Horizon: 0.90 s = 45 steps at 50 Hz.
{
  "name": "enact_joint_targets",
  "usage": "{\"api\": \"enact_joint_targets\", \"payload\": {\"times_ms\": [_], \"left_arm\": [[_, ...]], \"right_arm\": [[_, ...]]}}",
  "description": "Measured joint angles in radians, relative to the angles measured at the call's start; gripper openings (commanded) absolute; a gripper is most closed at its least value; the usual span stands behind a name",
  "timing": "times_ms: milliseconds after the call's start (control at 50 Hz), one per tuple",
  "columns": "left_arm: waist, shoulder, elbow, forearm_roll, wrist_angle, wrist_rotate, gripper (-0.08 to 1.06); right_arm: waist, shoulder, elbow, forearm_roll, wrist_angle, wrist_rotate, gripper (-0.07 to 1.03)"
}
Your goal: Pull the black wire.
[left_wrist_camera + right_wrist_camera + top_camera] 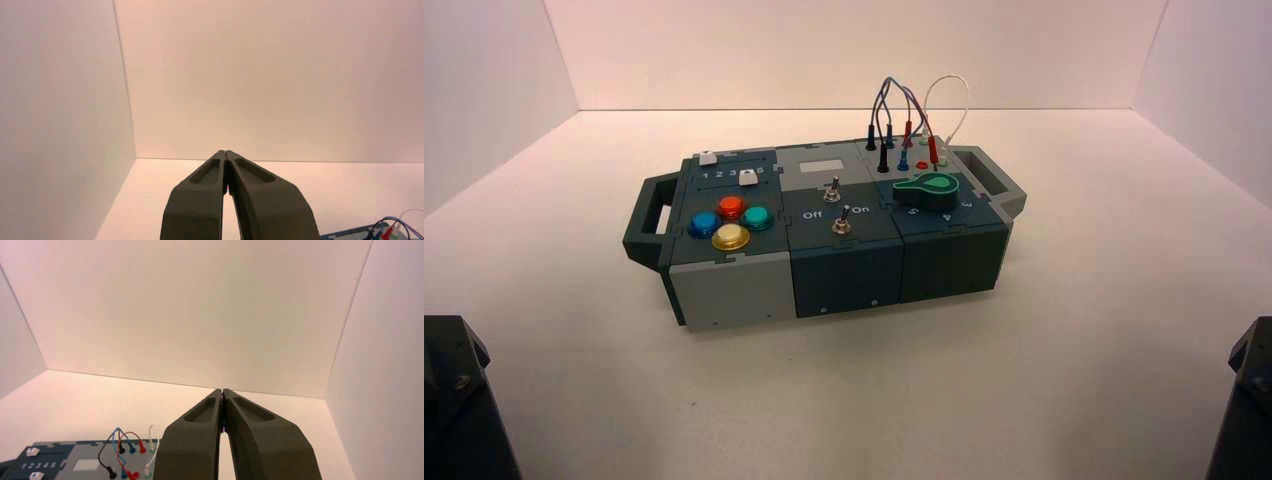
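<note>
While both arms hang back from the box, we find the left arm (459, 395) at the lower left edge of the high view; its left gripper (225, 151) stands narrow, fingertips meeting, at the lower center of the left wrist view. Moving rightward in the high view, we reach the left handle (649, 215) of the box (846, 275), then two white slider caps (708, 157) (748, 177) at the upper left of the box top, above a cluster of domed push buttons: blue (705, 225), yellow (730, 237), red (731, 207) and green (757, 218). In the right wrist view we read "1 2 3 4 5" between the caps. Near the middle of the frame lie a pale rectangular window (822, 166) and, below it, two metal toggle switches (832, 193) (842, 222).

Right of upper center, we see the black wire (99, 454) arching between two black plugs (121, 449) (111, 473), both standing on the gray panel (82, 455). Beside it rise the blue wire (113, 442), the red wire (119, 450) and the white wire (158, 437). The green rotary knob (929, 190) sits below the plugs, and the right handle (992, 180) closes the row. At the lower right edge we note the right arm (1249, 400); its right gripper (222, 390) is likewise narrow, tips together.
</note>
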Motion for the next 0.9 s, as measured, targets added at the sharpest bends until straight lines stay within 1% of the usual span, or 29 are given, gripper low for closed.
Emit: {"api": "enact_joint_targets", "payload": {"times_ms": [240, 340, 460, 520, 540, 560, 580, 600, 640, 660, 700, 720, 740, 900], "left_arm": [[0.002, 0.002, 0.0, 0.0, 0.012, 0.0, -0.03], [0.0, 0.002, 0.0, -0.005, 0.021, 0.0, -0.03], [-0.026, 0.029, 0.0, -0.011, 0.052, 0.0, -0.03], [-0.08, 0.075, -0.002, -0.014, 0.081, 0.0, -0.03], [-0.084, 0.078, -0.002, -0.014, 0.084, 0.0, -0.03], [-0.11, 0.1, -0.003, -0.015, 0.097, 0.0, -0.03], [-0.114, 0.103, -0.003, -0.015, 0.098, 0.0, -0.03], [-0.149, 0.129, -0.008, -0.015, 0.112, 0.0, -0.03], [-0.19, 0.16, -0.012, -0.015, 0.127, 0.0, -0.03], [-0.19, 0.16, -0.012, -0.015, 0.127, 0.0, -0.03], [-0.262, 0.213, -0.018, -0.015, 0.147, 0.002, -0.03], [-0.268, 0.216, -0.018, -0.014, 0.149, 0.002, -0.03], [-0.305, 0.242, -0.018, -0.015, 0.155, 0.002, -0.03], [-0.437, 0.339, -0.025, -0.014, 0.161, 0.003, -0.03]], "right_arm": [[0.002, 0.0, 0.0, 0.0, -0.002, 0.0, -0.02], [0.003, 0.002, 0.0, 0.002, 0.0, 0.0, -0.02], [0.017, 0.023, 0.0, 0.006, 0.012, 0.0, -0.02], [0.044, 0.061, 0.0, 0.009, 0.032, 0.0, -0.02], [0.046, 0.064, 0.0, 0.008, 0.034, 0.0, -0.02], [0.058, 0.083, 0.0, 0.009, 0.043, 0.0, -0.02], [0.064, 0.094, 0.0, 0.009, 0.049, 0.0, -0.02], [0.072, 0.104, 0.0, 0.009, 0.055, 0.0, -0.02], [0.091, 0.126, -0.002, 0.009, 0.064, 0.0, -0.02], [0.091, 0.126, -0.002, 0.009, 0.064, 0.0, -0.02], [0.115, 0.155, -0.002, 0.011, 0.077, 0.0, -0.02], [0.118, 0.156, -0.002, 0.009, 0.078, 0.0, -0.02], [0.126, 0.166, -0.003, 0.011, 0.084, 0.0, -0.02], [0.169, 0.201, -0.006, 0.025, 0.117, 0.0, -0.02]]}}
